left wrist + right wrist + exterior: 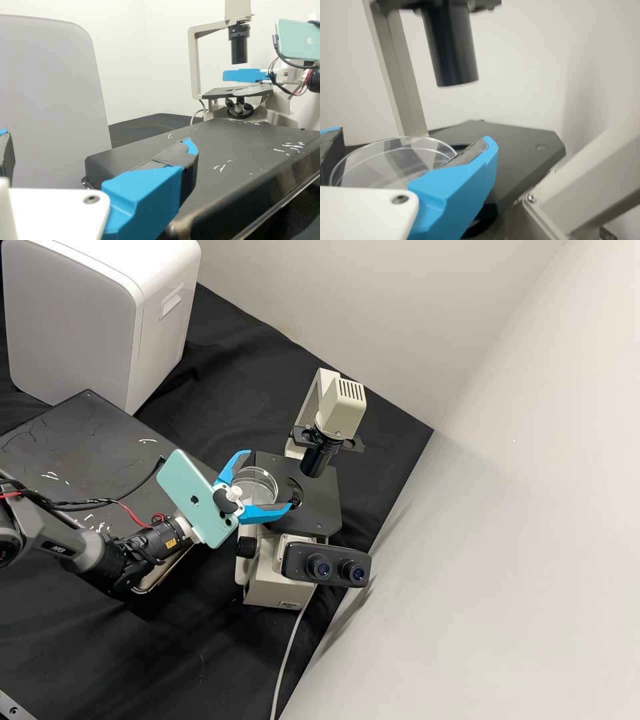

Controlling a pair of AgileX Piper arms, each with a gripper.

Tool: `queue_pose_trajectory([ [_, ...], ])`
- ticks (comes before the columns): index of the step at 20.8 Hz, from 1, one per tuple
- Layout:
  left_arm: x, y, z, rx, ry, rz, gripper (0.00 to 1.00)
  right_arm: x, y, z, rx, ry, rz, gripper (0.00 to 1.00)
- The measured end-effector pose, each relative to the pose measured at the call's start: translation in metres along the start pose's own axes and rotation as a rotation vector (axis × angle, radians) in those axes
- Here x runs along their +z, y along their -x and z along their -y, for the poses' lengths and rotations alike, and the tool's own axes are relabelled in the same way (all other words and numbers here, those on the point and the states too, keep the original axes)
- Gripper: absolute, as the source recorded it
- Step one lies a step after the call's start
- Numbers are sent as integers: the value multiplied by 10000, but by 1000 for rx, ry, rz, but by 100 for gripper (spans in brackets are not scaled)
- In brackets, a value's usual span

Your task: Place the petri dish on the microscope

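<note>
R pincer (269, 480) grips petri dish (254, 487), L pincer (95, 142) fingers apart.

Petri dish (255, 485) sits between my right gripper's (265, 481) fingers, over the left side of the microscope's (277, 577) stage (323, 507), just left of the lens column (313, 457). The platform (80, 447) lies left of the microscope, with the big box (100, 313) behind it. My left gripper (95, 145) is at a platform corner.

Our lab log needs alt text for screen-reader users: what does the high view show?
The right gripper holds a clear petri dish between its blue fingers over the black stage of a microscope. A white box stands at the far left of the bench.
</note>
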Motion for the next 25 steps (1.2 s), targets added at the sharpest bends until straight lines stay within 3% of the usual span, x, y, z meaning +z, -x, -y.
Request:
queue_pose_trajectory([
  [10,0,0,0,0,0,0,100,123,-298,113,-7,22,41,0],
  [19,-1,-1,3,-2,0,0,100,210,-532,161,16,53,63,0],
  [25,-1,-1,3,-2,0,0,100,275,-618,204,28,116,48,0],
])
